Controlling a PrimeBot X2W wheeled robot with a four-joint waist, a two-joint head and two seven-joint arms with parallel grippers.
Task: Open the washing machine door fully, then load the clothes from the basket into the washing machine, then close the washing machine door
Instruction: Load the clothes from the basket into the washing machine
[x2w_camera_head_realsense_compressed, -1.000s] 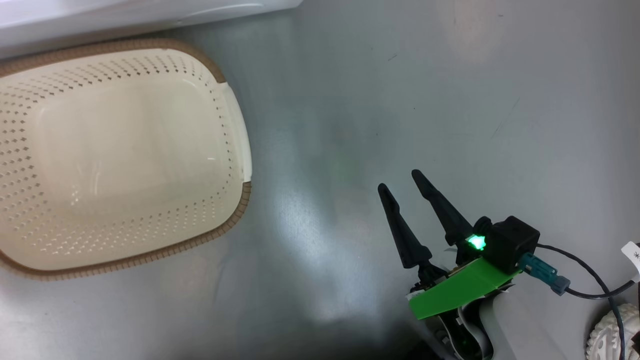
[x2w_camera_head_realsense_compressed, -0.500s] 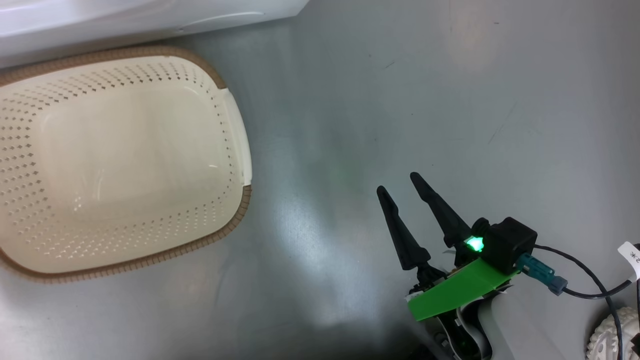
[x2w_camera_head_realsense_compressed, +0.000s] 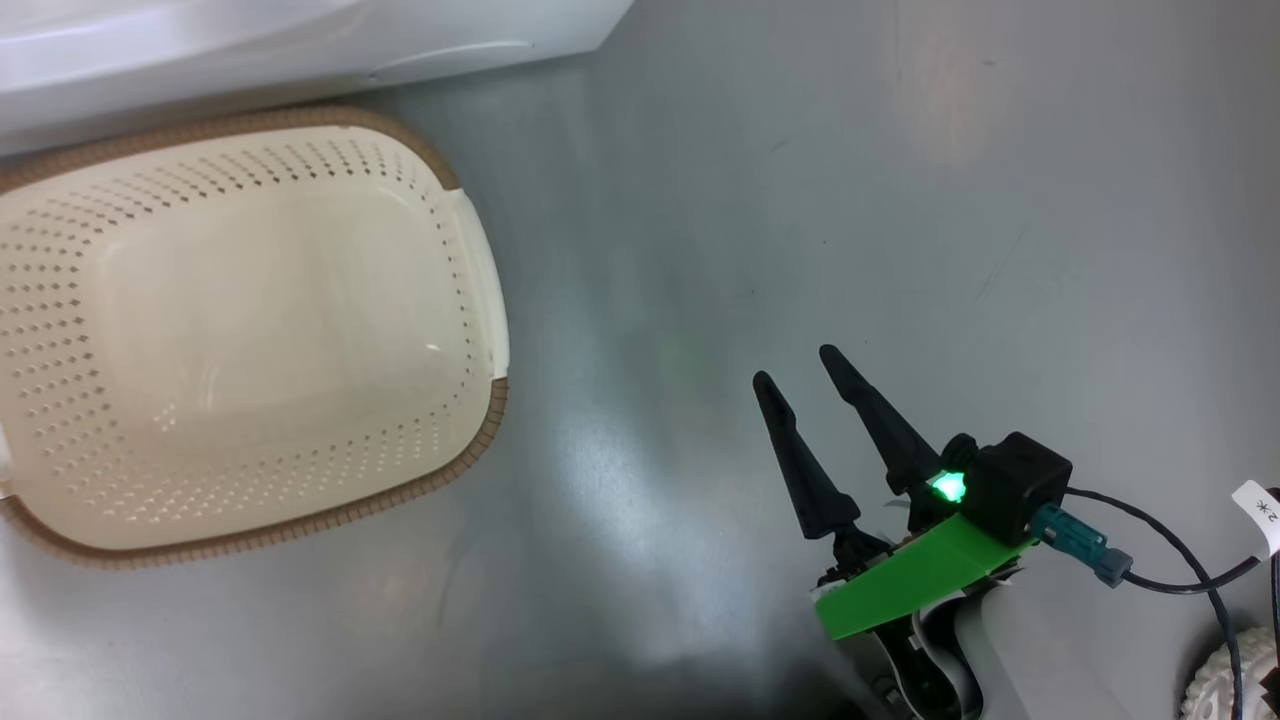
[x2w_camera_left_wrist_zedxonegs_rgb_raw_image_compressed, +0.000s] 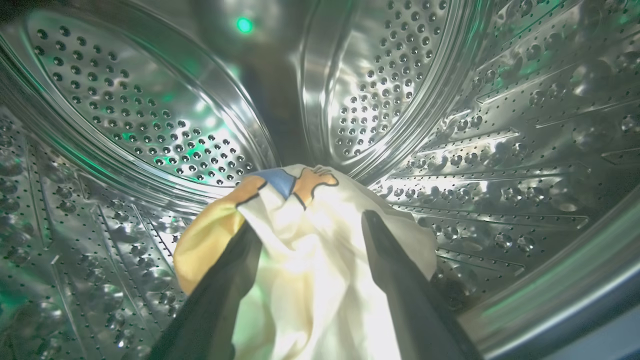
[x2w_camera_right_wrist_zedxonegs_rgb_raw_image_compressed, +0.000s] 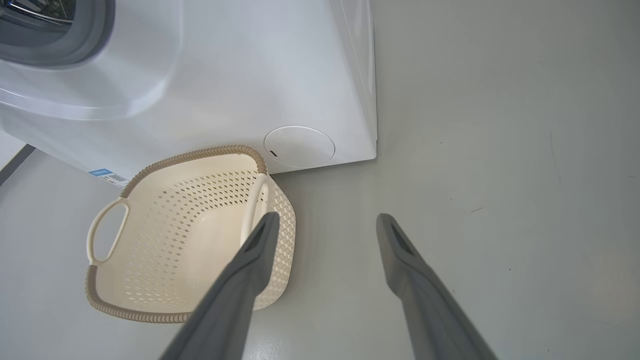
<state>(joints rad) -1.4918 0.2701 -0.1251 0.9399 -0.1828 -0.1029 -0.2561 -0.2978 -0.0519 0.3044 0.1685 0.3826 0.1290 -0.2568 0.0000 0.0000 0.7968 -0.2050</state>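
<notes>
Clothes (x2w_camera_left_wrist_zedxonegs_rgb_raw_image_compressed: 300, 270) sit in our left pincer (x2w_camera_left_wrist_zedxonegs_rgb_raw_image_compressed: 310, 222); it's open, not squeezing. Prob. soft & light, so pinch a fold. Right pincer (x2w_camera_head_realsense_compressed: 795, 365): open.

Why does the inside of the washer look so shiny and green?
Left wrist view: the steel drum mirrors bright glare and a green spot; head view: a green light behind the right gripper smears faintly over the glossy floor.
</notes>
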